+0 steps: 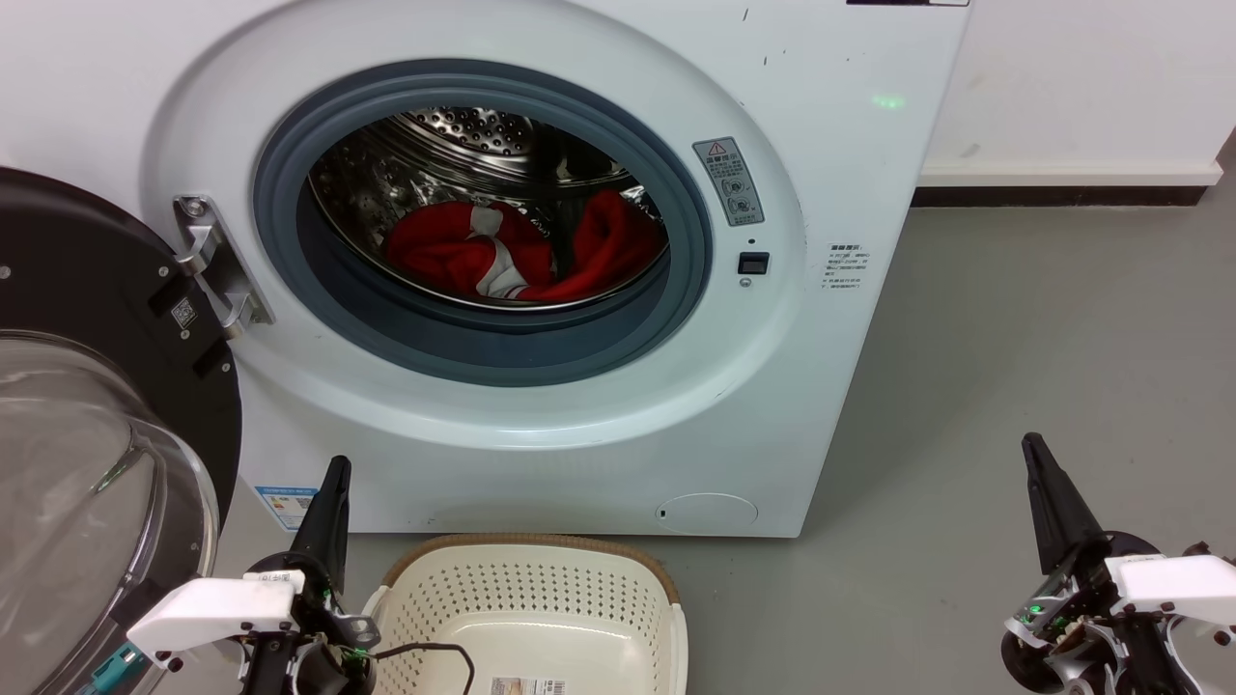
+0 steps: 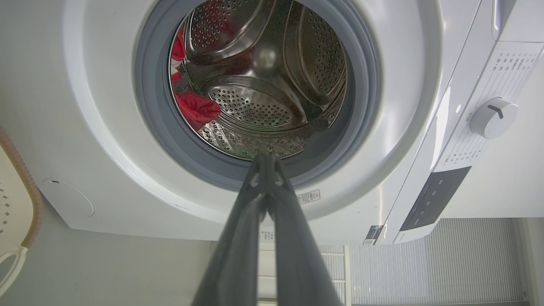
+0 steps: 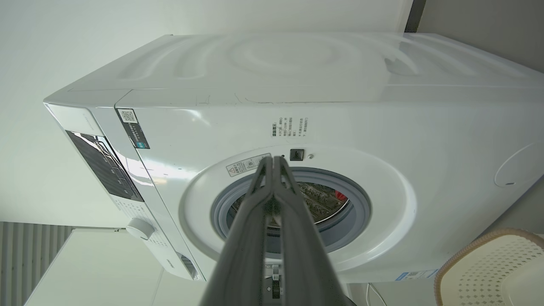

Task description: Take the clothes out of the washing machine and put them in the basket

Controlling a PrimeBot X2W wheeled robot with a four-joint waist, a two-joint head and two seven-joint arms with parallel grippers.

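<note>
The white washing machine (image 1: pixel 541 425) stands ahead with its door swung open to the left. Inside the steel drum lie the red clothes (image 1: pixel 521 253) with white trim; a red fold of the clothes (image 2: pixel 196 108) shows in the left wrist view. The cream basket (image 1: pixel 526 589) sits on the floor just in front of the machine, with nothing in the part I see. My left gripper (image 1: pixel 337 465) is shut and hangs low by the basket's left corner. My right gripper (image 1: pixel 1031 442) is shut too, over the floor to the machine's right. Both are far from the clothes.
The black-framed glass door (image 1: pixel 87 454) juts out at the left, close to my left arm. Grey floor (image 1: pixel 1043 319) stretches to the right of the machine up to a white wall with a dark skirting. A black cable lies over the basket's left side.
</note>
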